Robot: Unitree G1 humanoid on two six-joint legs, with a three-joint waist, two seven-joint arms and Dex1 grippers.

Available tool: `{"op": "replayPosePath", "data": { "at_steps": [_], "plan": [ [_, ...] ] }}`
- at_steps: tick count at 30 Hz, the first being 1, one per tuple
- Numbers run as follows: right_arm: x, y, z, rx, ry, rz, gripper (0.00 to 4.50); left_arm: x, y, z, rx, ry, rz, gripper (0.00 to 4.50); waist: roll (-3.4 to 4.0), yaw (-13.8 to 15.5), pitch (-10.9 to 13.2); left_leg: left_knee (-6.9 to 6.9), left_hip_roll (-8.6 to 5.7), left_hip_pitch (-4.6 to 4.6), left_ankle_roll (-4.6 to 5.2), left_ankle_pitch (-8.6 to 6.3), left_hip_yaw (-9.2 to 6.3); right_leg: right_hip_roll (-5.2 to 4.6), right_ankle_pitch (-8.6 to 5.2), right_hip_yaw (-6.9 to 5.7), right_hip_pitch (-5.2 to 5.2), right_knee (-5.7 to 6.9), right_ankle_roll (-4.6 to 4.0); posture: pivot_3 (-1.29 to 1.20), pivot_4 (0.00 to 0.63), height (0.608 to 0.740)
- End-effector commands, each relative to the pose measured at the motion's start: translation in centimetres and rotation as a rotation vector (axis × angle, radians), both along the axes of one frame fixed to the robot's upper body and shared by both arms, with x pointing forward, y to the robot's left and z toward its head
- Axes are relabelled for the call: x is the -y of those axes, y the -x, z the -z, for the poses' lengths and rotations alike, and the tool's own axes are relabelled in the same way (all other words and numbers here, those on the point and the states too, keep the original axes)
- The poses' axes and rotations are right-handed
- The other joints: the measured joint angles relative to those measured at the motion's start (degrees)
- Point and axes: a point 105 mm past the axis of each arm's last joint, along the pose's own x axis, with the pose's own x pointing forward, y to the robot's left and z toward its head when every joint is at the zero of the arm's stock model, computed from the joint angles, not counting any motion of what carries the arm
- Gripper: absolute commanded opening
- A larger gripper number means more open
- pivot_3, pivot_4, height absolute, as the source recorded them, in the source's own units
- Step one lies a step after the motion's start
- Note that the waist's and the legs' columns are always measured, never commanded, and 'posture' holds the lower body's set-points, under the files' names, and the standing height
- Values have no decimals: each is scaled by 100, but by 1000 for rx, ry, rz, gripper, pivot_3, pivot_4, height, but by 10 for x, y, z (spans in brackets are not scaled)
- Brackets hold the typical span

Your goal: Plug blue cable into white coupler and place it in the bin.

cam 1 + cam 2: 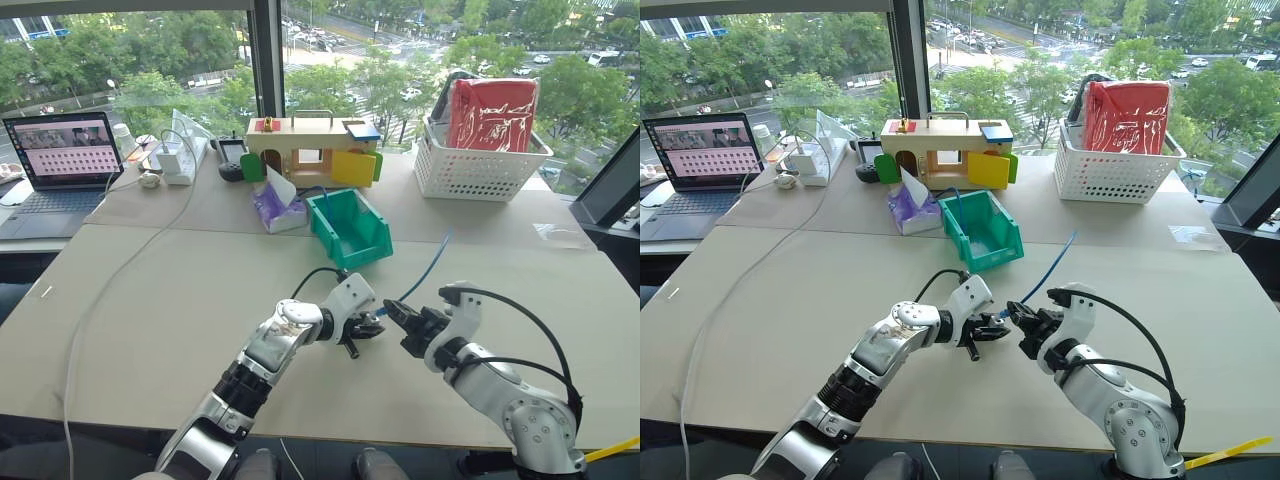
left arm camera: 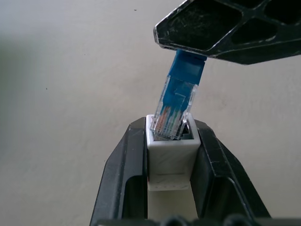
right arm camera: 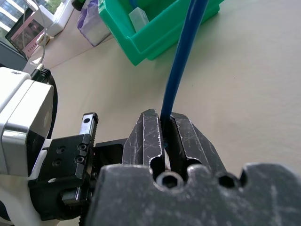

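From the head views, the left gripper [image 1: 368,330] and right gripper [image 1: 398,318] are seen tip to tip above the table [image 1: 150,300], in front of the bin [image 1: 350,228]; the blue cable [image 1: 425,270] rises away from the right gripper, slanting back and rightward.

In the left wrist view, the white coupler [image 2: 171,157] is clamped between the left fingers [image 2: 124,179], socket facing outward, with the clear plug [image 2: 173,113] partly entered at a slight tilt.

In the right wrist view, the cable is pinched between closed fingers [image 3: 148,141], running lengthwise toward the bin.

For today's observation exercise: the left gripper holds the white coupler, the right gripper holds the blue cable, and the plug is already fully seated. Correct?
Not quite. In the left wrist view the plug of the blue cable is tilted at the white coupler's opening, not fully seated. The left gripper and right gripper hold them as stated.
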Motion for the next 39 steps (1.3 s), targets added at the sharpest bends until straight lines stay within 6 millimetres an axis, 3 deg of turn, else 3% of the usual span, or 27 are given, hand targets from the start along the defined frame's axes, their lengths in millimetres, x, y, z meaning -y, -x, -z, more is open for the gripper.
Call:
{"op": "replayPosePath", "data": {
  "at_steps": [1, 10, 39],
  "plan": [
    [-8, 7, 2, -12, 12, -58, 0, 2, 7, 12, -40, -39, 29, 692, 0, 1, 0, 0, 0, 0, 0, 0, 0, 0, 0, 0, 0, 0, 0, 0, 150, 719],
    [-13, 8, 2, 22, 112, -89, 0, 5, 12, 15, -51, -58, 73, 692, 0, 1, -2, 0, 0, 1, 0, 0, 0, 0, -1, 0, 0, 0, 1, 0, 150, 719],
    [-1, 16, 8, 5, 135, -58, 0, 6, 18, 18, -78, -54, 121, 692, -2, 23, -14, 0, 0, 1, 0, 0, 0, 0, -3, -1, 3, -2, 3, 0, 150, 719]
  ]
}}
